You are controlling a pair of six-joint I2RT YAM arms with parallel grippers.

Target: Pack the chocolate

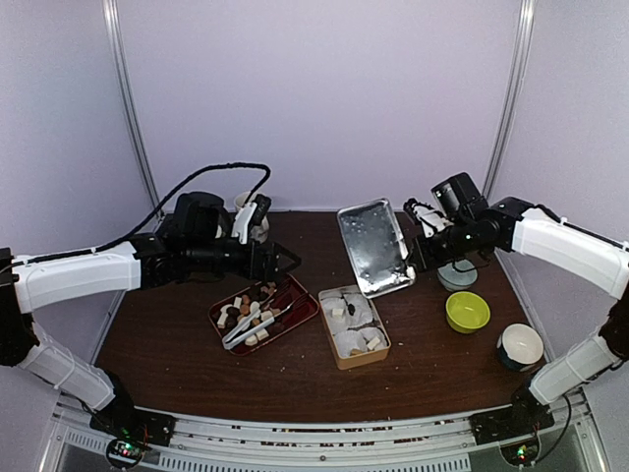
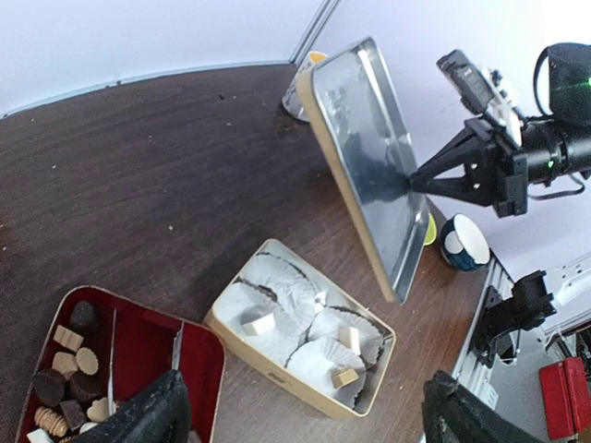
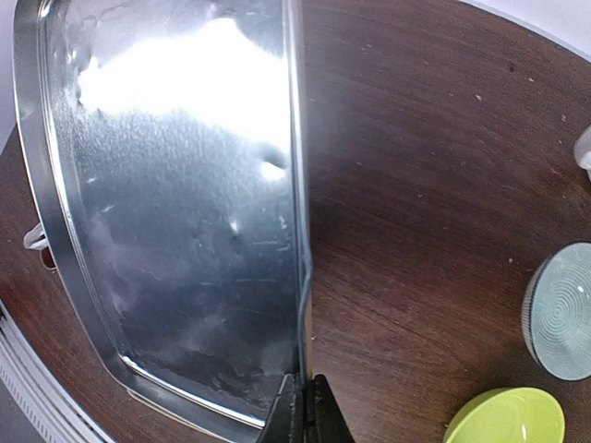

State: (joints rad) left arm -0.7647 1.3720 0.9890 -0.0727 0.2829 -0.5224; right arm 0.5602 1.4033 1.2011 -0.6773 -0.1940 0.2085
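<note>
Top external: right end effector (image 1: 411, 264) grips lid (image 1: 373, 244), seemingly overhanging chocolate (image 2: 259, 324).

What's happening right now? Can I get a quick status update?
Left pincer open, empty, by red tray. Right pincer shut on lid, held up tilted. Chocolate: some in tin, more in tray. Tongs lying on tray pieces.

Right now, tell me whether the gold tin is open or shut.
Open. The right claw holds the lid tilted in the air; the tin shows paper cups.

light: even, soft | glare: white patch on metal lid (image 3: 185, 74) | wrist views: bowed edges
</note>
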